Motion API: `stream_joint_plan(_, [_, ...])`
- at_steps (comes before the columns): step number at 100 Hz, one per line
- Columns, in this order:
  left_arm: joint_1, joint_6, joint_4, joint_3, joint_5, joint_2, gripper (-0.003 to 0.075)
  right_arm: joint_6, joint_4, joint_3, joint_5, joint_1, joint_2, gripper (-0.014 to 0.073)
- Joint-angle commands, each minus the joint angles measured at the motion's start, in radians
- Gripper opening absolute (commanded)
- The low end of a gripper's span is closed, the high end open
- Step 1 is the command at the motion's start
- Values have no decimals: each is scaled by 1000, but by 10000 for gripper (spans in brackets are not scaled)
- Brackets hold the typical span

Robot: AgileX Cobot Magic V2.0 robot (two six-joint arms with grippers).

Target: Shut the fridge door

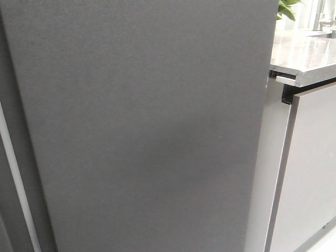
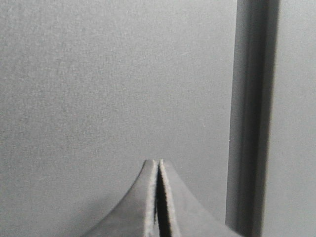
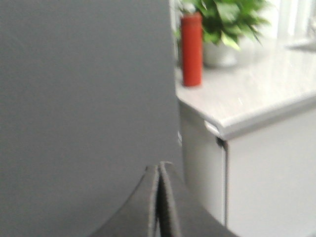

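Note:
The fridge door [image 1: 142, 126] is a tall dark grey matte panel that fills most of the front view, very close to the camera. It also fills the right edge of the left wrist view [image 2: 113, 84] and the near half of the right wrist view [image 3: 84, 98]. My left gripper [image 2: 158, 162] is shut and empty, its tips in front of the dark panel left of the door. My right gripper [image 3: 159, 165] is shut and empty, its tips at the door's face close to the door's edge. Neither gripper shows in the front view.
A pale grey-white cabinet [image 1: 310, 173] with a stone countertop [image 1: 299, 55] stands right of the door. A red bottle [image 3: 191, 49] and a potted plant [image 3: 224, 22] stand on the countertop. A dark panel with a thin white strip [image 1: 16, 173] lies left of the door.

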State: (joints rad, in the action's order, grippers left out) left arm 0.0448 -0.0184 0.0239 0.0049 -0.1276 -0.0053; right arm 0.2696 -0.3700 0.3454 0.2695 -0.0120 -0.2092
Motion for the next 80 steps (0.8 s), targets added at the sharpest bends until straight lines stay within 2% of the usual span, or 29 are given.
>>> stream_joint_plan(1, [3, -5, 6, 35, -72, -20, -20, 6, -1, -68, -116, 26, 47, -44])
stream_joint_plan(15, [3, -5, 6, 35, -72, -20, -20, 6, -11, -196, -187, 55, 131, -45])
stream_joint_plan(43, [3, -5, 6, 35, -72, -20, -20, 6, -10, -335, -275, 74, 210, -45])
stream_joint_plan(80, [3, -5, 6, 35, -72, -20, -20, 6, -9, -383, -308, 74, 226, -45])
